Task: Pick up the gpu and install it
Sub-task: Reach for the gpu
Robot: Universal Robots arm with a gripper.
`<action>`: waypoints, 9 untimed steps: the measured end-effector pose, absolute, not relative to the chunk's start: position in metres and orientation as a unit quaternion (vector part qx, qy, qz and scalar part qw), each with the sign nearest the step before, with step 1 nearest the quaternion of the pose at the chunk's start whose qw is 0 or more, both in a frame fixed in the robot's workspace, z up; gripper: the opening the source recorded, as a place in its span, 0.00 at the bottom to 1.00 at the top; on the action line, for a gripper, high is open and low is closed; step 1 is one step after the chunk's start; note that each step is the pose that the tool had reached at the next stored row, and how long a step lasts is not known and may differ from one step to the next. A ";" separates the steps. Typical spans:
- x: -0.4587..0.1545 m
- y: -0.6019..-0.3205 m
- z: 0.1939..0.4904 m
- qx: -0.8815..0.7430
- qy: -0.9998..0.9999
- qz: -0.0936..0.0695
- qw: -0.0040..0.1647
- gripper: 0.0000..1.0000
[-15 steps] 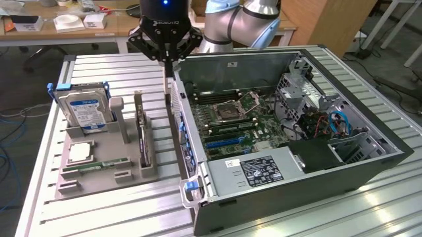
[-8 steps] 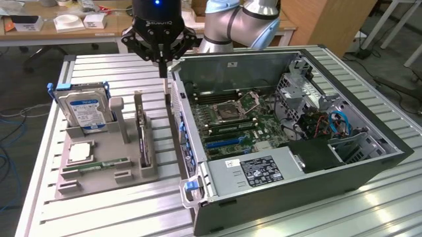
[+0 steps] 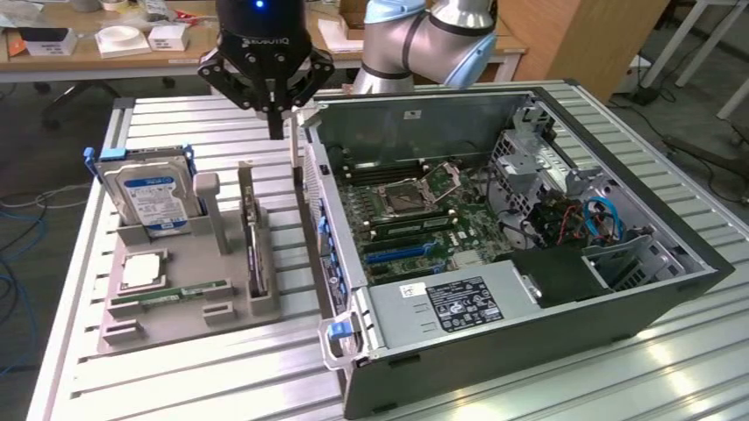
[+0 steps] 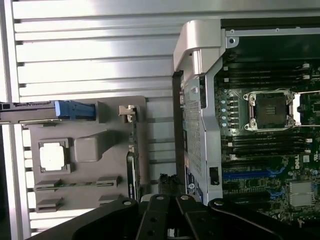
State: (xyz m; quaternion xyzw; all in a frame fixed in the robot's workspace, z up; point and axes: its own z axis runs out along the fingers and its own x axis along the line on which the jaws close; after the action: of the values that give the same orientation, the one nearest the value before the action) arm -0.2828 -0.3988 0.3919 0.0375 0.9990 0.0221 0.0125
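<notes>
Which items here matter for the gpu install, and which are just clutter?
Job: gpu, standing in the grey holder; gripper, shut, hanging between holder and case; open computer case.
Lying about: hard drive; memory stick; processor chip.

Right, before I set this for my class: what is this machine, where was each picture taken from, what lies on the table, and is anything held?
It is a robot arm ending in a black gripper, a two-fingered claw. One picture comes from a camera standing off the arm; the other from a camera on its wrist. On the slatted table sit an open computer case and a grey tray of parts: a hard drive, a memory stick and the gpu, standing on edge in its slot. The gripper hangs above them, shut, with nothing visibly held.
</notes>
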 end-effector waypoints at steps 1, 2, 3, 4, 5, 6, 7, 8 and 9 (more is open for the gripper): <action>-0.285 -0.399 0.392 0.037 0.999 0.022 0.012 0.10; -0.286 -0.399 0.392 0.037 0.999 0.022 0.013 0.10; -0.288 -0.399 0.392 0.037 0.999 0.022 0.012 0.10; -0.289 -0.399 0.392 0.037 0.999 0.022 0.013 0.10; -0.291 -0.399 0.392 0.037 0.999 0.022 0.012 0.10; -0.293 -0.399 0.392 0.037 0.999 0.022 0.012 0.10; -0.294 -0.399 0.392 0.037 0.999 0.022 0.012 0.10; -0.296 -0.399 0.392 0.037 0.999 0.022 0.012 0.10; -0.298 -0.399 0.392 0.037 0.999 0.022 0.012 0.10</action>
State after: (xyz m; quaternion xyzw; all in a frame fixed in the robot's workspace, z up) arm -0.2975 -0.3988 0.3916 0.0374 0.9990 0.0221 0.0125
